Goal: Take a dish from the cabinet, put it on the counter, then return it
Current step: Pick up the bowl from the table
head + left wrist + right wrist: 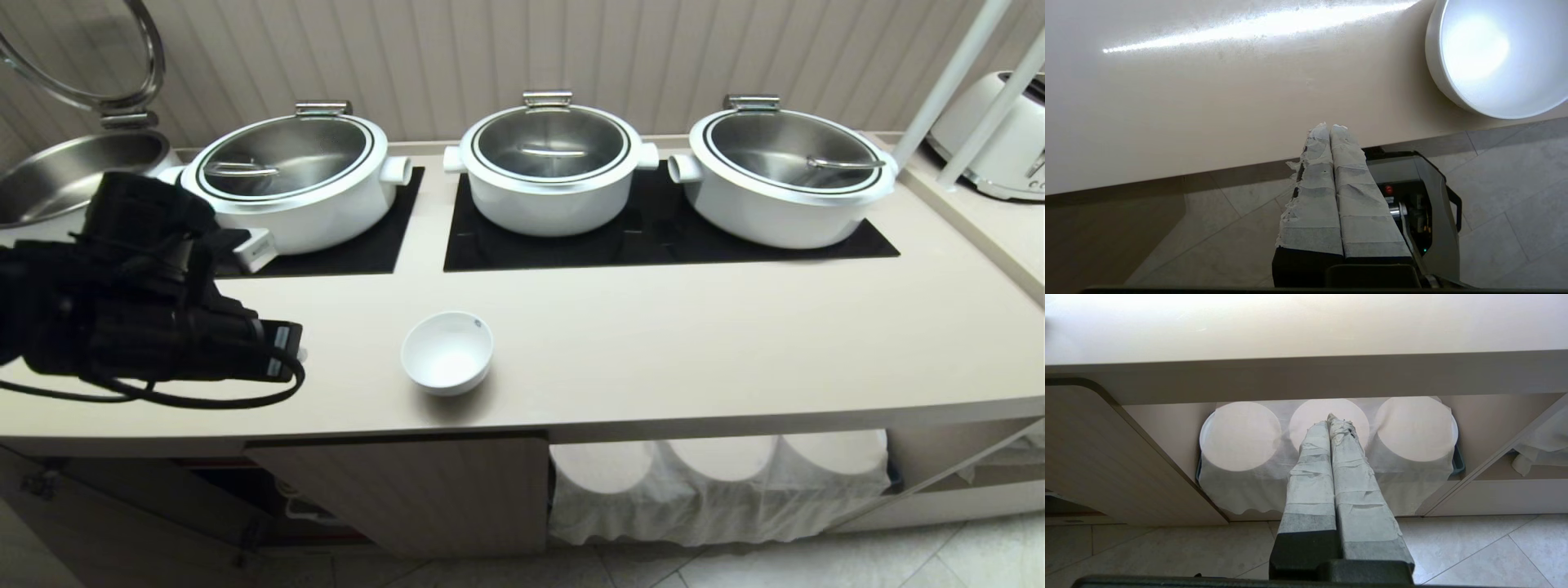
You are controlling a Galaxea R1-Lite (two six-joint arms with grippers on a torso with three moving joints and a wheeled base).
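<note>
The dish [446, 353], a small white bowl, stands upright and alone on the counter [694, 327] near its front edge. My left arm [147, 310] hangs over the counter's left part, well clear of the dish. In the left wrist view the left gripper [1329, 127] is shut and empty above the counter [1188, 102] edge, with the dish [1490, 57] off to one side. The cabinet [424, 490] sits below the counter, its door swung out. The right gripper [1329, 418] is shut and empty, low in front of the counter.
Three white lidded pots [551, 163] sit on black panels [653, 237] behind the dish. An open steel pan [73, 171] is at far left, a toaster [1004, 139] at far right. White cloth [718, 490] covers round stacks in the niche beside the cabinet door [1106, 457].
</note>
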